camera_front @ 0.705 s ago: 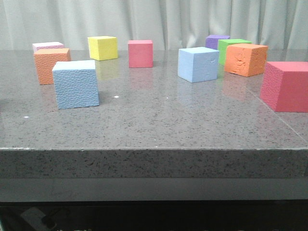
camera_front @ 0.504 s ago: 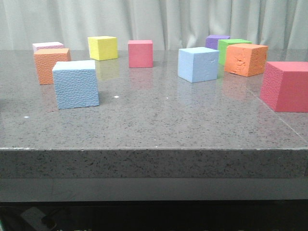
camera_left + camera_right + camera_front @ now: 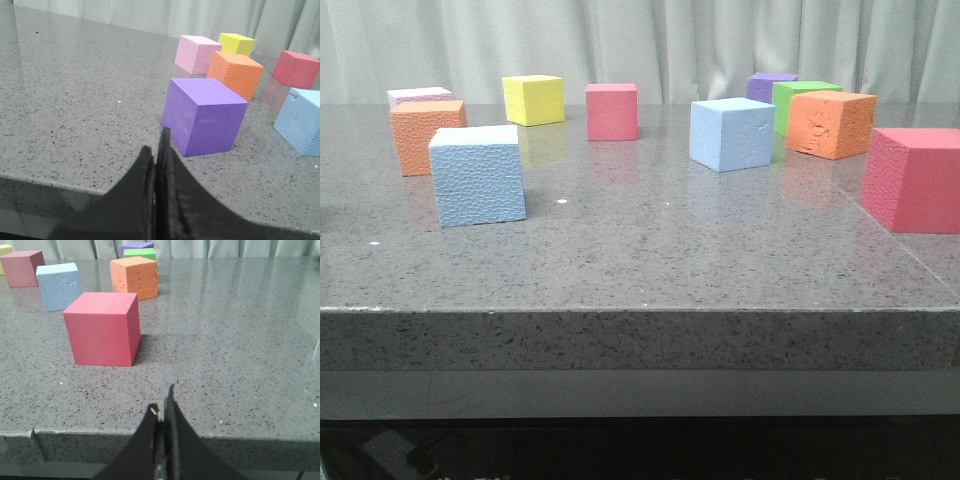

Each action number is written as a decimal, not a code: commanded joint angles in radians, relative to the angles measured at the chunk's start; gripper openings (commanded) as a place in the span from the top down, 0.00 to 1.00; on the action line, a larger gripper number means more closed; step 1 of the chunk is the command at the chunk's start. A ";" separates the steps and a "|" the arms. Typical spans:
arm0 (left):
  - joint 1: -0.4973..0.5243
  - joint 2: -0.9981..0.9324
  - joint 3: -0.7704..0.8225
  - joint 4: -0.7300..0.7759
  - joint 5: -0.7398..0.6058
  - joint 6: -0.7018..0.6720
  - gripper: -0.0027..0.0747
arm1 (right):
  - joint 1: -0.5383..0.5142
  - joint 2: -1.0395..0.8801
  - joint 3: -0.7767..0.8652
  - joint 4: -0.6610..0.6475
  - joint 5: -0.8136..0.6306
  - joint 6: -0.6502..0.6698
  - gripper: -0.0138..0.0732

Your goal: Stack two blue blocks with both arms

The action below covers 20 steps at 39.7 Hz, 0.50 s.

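Status: stacking not begun.
Pebbled blue block (image 3: 477,176) & smoother blue block (image 3: 732,134) apart on table (image 3: 650,250); left gripper (image 3: 159,165) & right gripper (image 3: 162,427) pressed together, empty.

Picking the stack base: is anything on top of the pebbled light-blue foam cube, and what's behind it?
Nothing sits on the pebbled light-blue foam cube. Behind it stand an orange foam cube and a pale pink foam cube, both partly hidden. The tabletop directly behind it is covered.

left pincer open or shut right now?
Shut. In the left wrist view the left pincer has its two black fingers pressed together, nothing between them, short of the purple cube.
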 commanded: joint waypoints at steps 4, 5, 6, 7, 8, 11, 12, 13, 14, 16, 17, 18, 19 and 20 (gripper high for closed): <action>0.002 -0.021 0.035 -0.006 -0.085 -0.004 0.99 | -0.006 -0.019 -0.001 0.004 -0.074 -0.007 0.92; 0.002 -0.021 0.035 -0.006 -0.085 -0.004 0.99 | -0.006 -0.019 -0.001 0.004 -0.074 -0.007 0.92; 0.002 -0.021 0.035 -0.006 -0.085 -0.004 0.99 | -0.006 -0.019 -0.001 0.004 -0.074 -0.007 0.92; 0.002 -0.021 0.035 -0.006 -0.085 -0.004 0.99 | -0.006 -0.019 -0.001 0.004 -0.074 -0.007 0.92; 0.002 -0.021 0.035 -0.006 -0.085 -0.004 0.99 | -0.006 -0.019 -0.001 0.004 -0.074 -0.007 0.92; 0.002 -0.021 0.035 -0.006 -0.085 -0.004 0.99 | -0.006 -0.019 -0.001 0.004 -0.074 -0.007 0.92; 0.002 -0.021 0.035 -0.006 -0.085 -0.004 0.99 | -0.006 -0.019 -0.001 0.004 -0.074 -0.007 0.92; 0.002 -0.021 0.035 -0.006 -0.085 -0.004 0.99 | -0.006 -0.019 -0.001 0.004 -0.074 -0.007 0.92; 0.002 -0.021 0.035 -0.006 -0.085 -0.004 0.99 | -0.006 -0.019 -0.001 0.004 -0.077 -0.007 0.92; 0.002 -0.021 0.035 -0.006 -0.085 -0.004 0.99 | -0.006 -0.019 -0.001 0.004 -0.080 -0.007 0.92; 0.002 -0.021 0.035 -0.004 -0.085 -0.004 0.99 | -0.006 -0.019 -0.001 0.004 -0.083 -0.007 0.92; 0.002 -0.021 0.035 -0.004 -0.085 -0.004 0.99 | -0.006 -0.019 -0.001 0.004 -0.087 -0.007 0.92; 0.002 -0.021 0.035 -0.004 -0.087 -0.004 0.99 | -0.006 -0.019 -0.001 0.004 -0.091 -0.007 0.92; 0.002 -0.021 0.035 -0.004 -0.090 -0.004 0.99 | -0.006 -0.019 -0.001 0.005 -0.099 -0.007 0.92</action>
